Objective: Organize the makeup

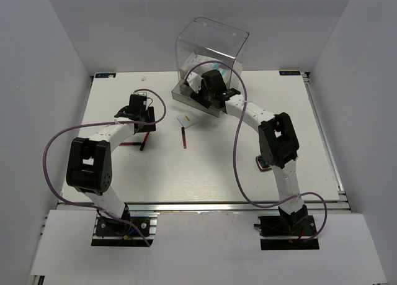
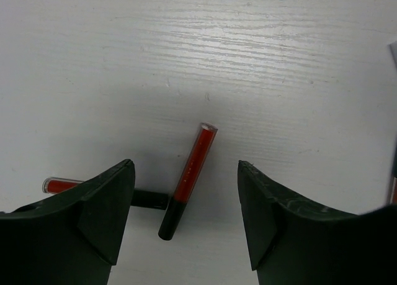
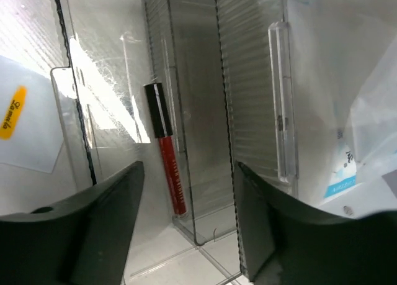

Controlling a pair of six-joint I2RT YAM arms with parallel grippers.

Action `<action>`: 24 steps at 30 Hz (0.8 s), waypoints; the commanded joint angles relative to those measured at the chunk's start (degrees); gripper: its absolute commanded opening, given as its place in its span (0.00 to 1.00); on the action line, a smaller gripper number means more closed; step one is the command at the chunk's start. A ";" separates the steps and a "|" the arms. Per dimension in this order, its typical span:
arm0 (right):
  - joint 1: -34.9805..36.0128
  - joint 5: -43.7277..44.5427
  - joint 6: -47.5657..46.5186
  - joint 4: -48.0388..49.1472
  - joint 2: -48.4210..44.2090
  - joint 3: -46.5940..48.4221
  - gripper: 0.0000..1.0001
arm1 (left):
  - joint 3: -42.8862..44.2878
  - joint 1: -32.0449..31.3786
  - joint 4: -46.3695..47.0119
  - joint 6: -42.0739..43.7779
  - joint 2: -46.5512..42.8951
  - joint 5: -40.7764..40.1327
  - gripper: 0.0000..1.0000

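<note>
L claw (image 2: 186, 167) hung low over the desk (image 2: 248, 61), fingers (image 2: 93, 223) wide apart, gripping nothing. Btw them lay a slim red stick (image 2: 189, 179) w/ a black cap, flat on the desk, cap end nearest the camera, touching neither finger. A 2nd red stick (image 2: 61, 185) lay crosswise at that view's left, partly hidden behind one finger, its black end close to the first one's cap; contact unclear. In the top view a 3rd stick (image 1: 183, 137) lay apart nr the desk's middle, w/ a white square (image 1: 186, 120) just beyond it.

R claw (image 3: 187, 167) was at the clear box (image 1: 211, 49) on the desk's far side, fingers likewise apart and empty. Its wrist view looked thru ribbed clear walls. A capped stick (image 3: 167, 154), red w/ black top, showed thru them; inside or behind the box, couldn't tell. A labelled square (image 3: 18, 123), white w/ a yellow tag, sat at that view's left, and a clear packet (image 3: 366, 136) w/ white contents at its right. A pink item (image 1: 263, 165) lay on the desk, mostly hidden under the R arm.
</note>
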 commanded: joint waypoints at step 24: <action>-7.69 -15.68 18.38 -1.93 -28.87 -16.94 0.70 | 3.54 -0.02 -2.05 -3.01 10.63 8.83 0.16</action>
